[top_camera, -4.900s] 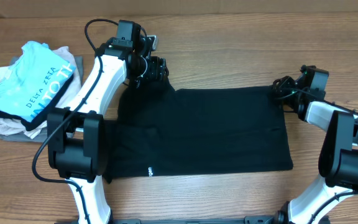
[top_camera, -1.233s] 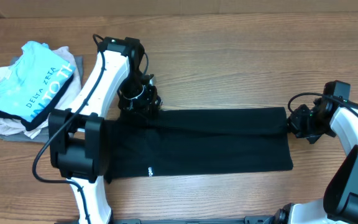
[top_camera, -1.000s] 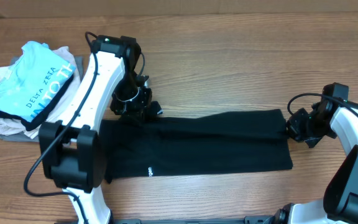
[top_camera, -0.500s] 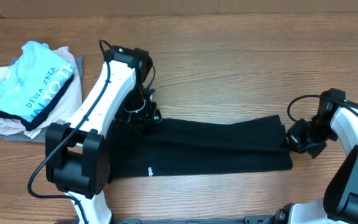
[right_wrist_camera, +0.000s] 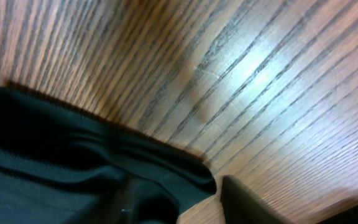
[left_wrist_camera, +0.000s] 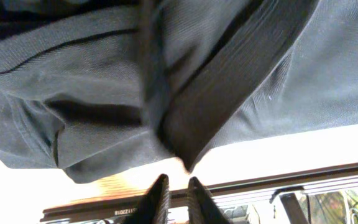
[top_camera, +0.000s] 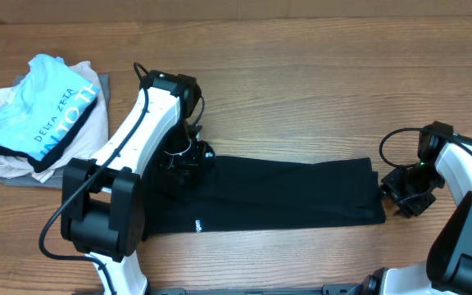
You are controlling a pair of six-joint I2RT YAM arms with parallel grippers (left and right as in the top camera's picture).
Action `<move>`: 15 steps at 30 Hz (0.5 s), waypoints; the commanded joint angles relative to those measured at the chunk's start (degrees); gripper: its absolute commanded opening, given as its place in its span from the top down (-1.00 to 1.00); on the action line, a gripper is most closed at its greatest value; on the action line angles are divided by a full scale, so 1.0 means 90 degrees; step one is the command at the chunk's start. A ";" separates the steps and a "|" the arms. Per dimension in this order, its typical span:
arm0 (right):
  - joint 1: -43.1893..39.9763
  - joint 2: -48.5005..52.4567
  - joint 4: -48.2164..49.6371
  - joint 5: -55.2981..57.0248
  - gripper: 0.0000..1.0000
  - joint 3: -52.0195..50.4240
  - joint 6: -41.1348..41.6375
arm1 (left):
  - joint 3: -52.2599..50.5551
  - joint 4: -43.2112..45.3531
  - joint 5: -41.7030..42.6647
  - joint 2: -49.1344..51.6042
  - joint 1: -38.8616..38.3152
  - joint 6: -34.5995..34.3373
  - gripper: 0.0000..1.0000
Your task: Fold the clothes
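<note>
Left arm [top_camera: 142, 115]: white shells, black joint housings, bulky black base at the black shirt's [top_camera: 285, 192] left end.
Right arm [top_camera: 465, 164]: same white-and-black build, at the shirt's right end.
Cables [top_camera: 52, 221]: thin black loops along both arms.
Left gripper [left_wrist_camera: 176, 200]: two slim dark fingers.

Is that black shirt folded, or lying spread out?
Folded over lengthwise: the shirt lies as a long narrow band, with doubled layers showing at its edge.

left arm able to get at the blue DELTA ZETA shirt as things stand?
Probably yes. The light-blue shirt lies on that arm's side, with nothing standing between it and the left tool, now over the black shirt.
</note>
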 commanded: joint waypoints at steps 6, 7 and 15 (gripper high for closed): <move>-0.0163 -0.0206 0.0775 -0.1642 -0.01 0.0068 -0.0648 | 0.0248 -0.0005 -0.0068 -0.0194 0.0058 -0.0075 0.48; -0.0168 -0.0209 0.0894 -0.1960 0.00 0.0117 -0.0719 | 0.0357 -0.0027 -0.0066 -0.0231 0.0075 -0.0097 0.47; -0.0168 -0.0697 0.1219 -0.2455 -0.01 0.0340 -0.0731 | 0.0984 0.0707 -0.0056 -0.0573 0.0219 0.0189 -0.12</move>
